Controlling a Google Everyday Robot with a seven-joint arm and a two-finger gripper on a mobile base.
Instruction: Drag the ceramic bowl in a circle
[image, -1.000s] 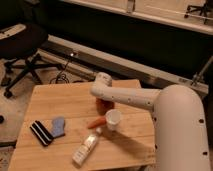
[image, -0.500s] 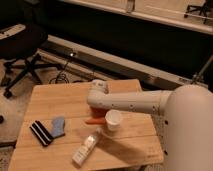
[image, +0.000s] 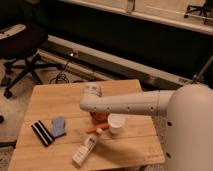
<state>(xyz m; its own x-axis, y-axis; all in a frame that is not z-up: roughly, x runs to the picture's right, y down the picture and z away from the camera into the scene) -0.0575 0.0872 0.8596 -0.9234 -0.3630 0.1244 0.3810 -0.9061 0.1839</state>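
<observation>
Far left, off the desk: office chair, not part of the task. Desk is light wood.

On the desk, left to right:
- Black-and-white striped pad, with a blue cloth touching it on the right.
- White bottle lying on its side near the front edge.
- Small orange item just above the bottle's neck, too blurred to identify.
- Ceramic bowl at desk centre. Only a red-orange sliver shows below the arm.
- White cup just beside the bowl on its right, maybe touching, can't tell.

End effector is over the bowl's left part, pointing down at the tip of the arm. It is fully closed. The fingers are hidden behind the wrist, so I can't tell whether they pinch the bowl's rim, press inside it, or hold nothing.

Step, as a judgement: contact made or about made, with the circular drag under way or starting. The next move calls for a smooth arc with the bowl kept flat on the desk. The cup, orange item and bottle all sit close on the right and front, so a small loop or one swung toward the bare back-left would suit. A collision or a tipped cup is the likely risk.

Hidden or unclear:
- Most of the bowl, and the contact point.
- The robot body fills the right side and covers part of the desk's right edge.
</observation>
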